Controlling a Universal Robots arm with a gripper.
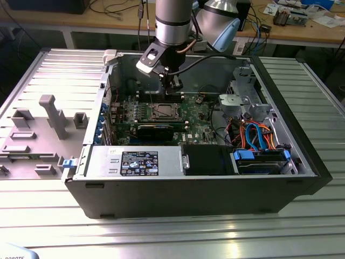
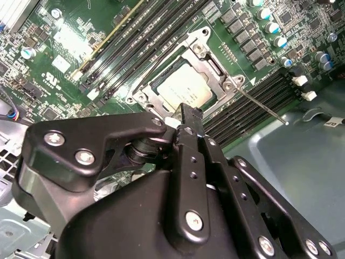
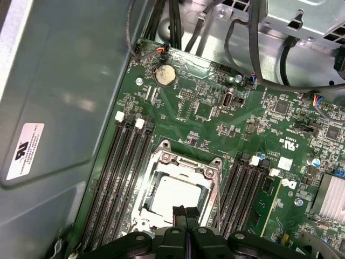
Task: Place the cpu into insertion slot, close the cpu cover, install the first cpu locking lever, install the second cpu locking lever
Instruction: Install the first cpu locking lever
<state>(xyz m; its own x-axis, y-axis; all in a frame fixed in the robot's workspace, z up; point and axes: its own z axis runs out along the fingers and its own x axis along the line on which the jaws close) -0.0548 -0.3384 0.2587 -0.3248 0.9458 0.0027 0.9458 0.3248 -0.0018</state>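
Note:
The cpu (image 2: 183, 89) (image 3: 175, 197), a square chip with a silver-grey top, lies flat in the insertion slot (image 1: 163, 111) on the green board. It hides the slot's contact field. The cpu cover (image 2: 209, 58) (image 3: 182, 163), a silver frame plate, lies down around the chip. A thin metal locking lever (image 2: 262, 103) sticks out from one corner of the slot over the memory slots. My gripper (image 1: 172, 91) (image 2: 190, 116) (image 3: 185, 211) hangs just above the slot's edge. Its black fingers (image 3: 180, 216) are pressed together with nothing between them.
Long black memory slots (image 3: 118, 172) run along both sides of the socket. A black expansion card (image 1: 156, 131) lies in front of it in the exterior view. Cables (image 1: 259, 135) and a drive cage (image 1: 242, 97) crowd the case's right. The grey case wall (image 3: 59, 97) stands close by.

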